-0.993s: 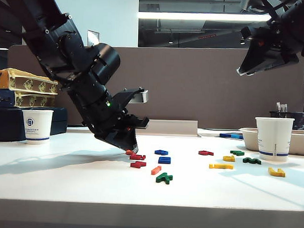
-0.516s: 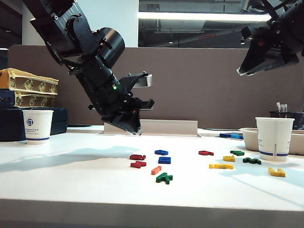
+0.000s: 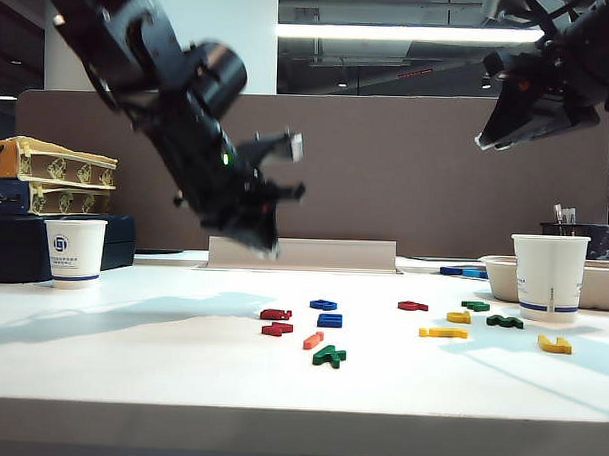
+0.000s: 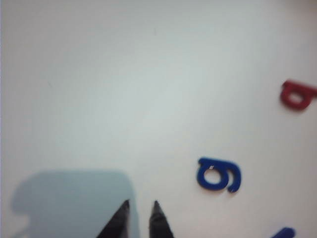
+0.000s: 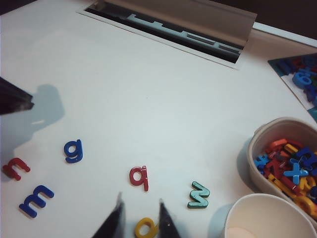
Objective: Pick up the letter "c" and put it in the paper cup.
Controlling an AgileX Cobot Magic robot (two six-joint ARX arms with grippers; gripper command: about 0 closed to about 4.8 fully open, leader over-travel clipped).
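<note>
The letter "c" could not be made out in any present view. A second before, we saw a small orange-red piece on the table [image 3: 130, 362] at the tips of the left gripper [image 3: 267, 249], just left of the two dark red letters [image 3: 275, 321]. That spot now lay bare. The left gripper had risen from the tabletop and hung, motion-blurred, well above those red letters, tilted down to the right. In the left wrist view its fingertips [image 4: 122, 209] stood close together with a narrow slit between them. Nothing showed in the slit, so we could not tell whether the left gripper [image 4: 141, 206] was clenched on the piece or merely nearly closed. Below it lay a blue "g" [image 4: 219, 174].

The straight orange bar [image 3: 313, 340] and the green letter [image 3: 329, 356] lay as before. The right gripper [image 3: 485, 142] had kept its place high at upper right, its jaws apart and empty [image 5: 139, 203]. One paper cup [image 3: 75, 252] stood at far left and another paper cup [image 3: 549, 277] at right, beside a tray of letters [image 5: 257, 144].
</note>
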